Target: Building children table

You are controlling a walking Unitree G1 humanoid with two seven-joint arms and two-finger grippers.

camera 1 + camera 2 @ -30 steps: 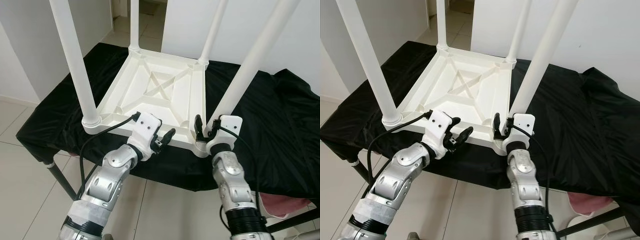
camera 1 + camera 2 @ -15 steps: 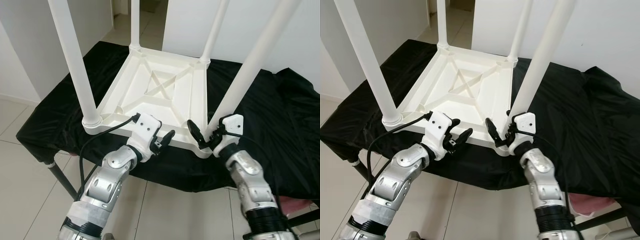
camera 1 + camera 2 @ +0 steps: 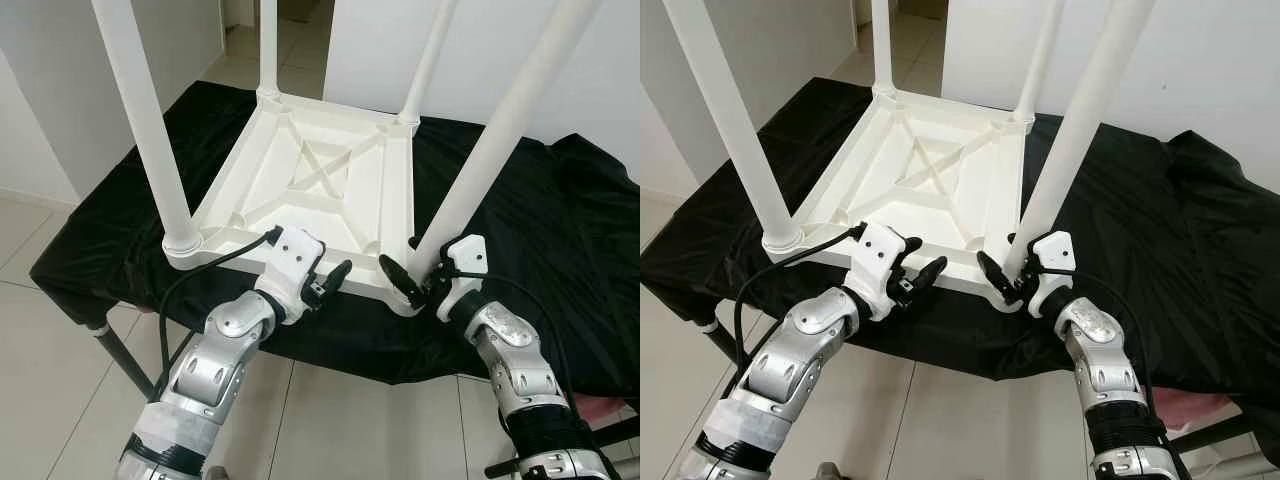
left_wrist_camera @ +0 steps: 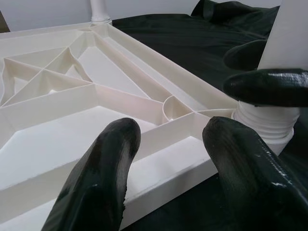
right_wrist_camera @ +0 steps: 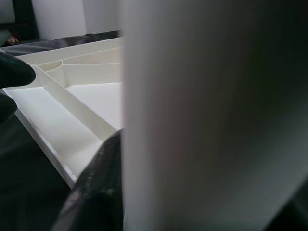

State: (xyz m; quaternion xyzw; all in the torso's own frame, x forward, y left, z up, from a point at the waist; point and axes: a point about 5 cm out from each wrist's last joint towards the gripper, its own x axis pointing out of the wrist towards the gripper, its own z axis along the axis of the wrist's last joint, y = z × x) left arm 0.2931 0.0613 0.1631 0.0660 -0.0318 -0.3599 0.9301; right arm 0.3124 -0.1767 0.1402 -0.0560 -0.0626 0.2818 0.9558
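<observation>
A white children's table point(image 3: 330, 190) lies upside down on a black cloth, its legs pointing up. My left gripper point(image 3: 325, 285) hovers open just before the table's front rim; in the left wrist view its fingers point(image 4: 101, 168) frame the ribbed underside point(image 4: 57, 96). My right gripper point(image 3: 412, 283) is at the base of the near right leg point(image 3: 490, 150), partly open, one finger point(image 3: 394, 272) to the left of the leg and the other hidden behind it. In the right wrist view the leg point(image 5: 211, 115) stands very close, with one finger point(image 5: 96, 192) beside it.
The black cloth point(image 3: 560, 230) covers a low stand and hangs over its front edge. The near left leg point(image 3: 150, 140) rises left of my left arm. Tiled floor point(image 3: 40, 360) lies in front; something pink point(image 3: 1200, 410) is at the lower right.
My right gripper turned and swung right, from the front rim to the base of the near right leg. The left gripper has stayed put.
</observation>
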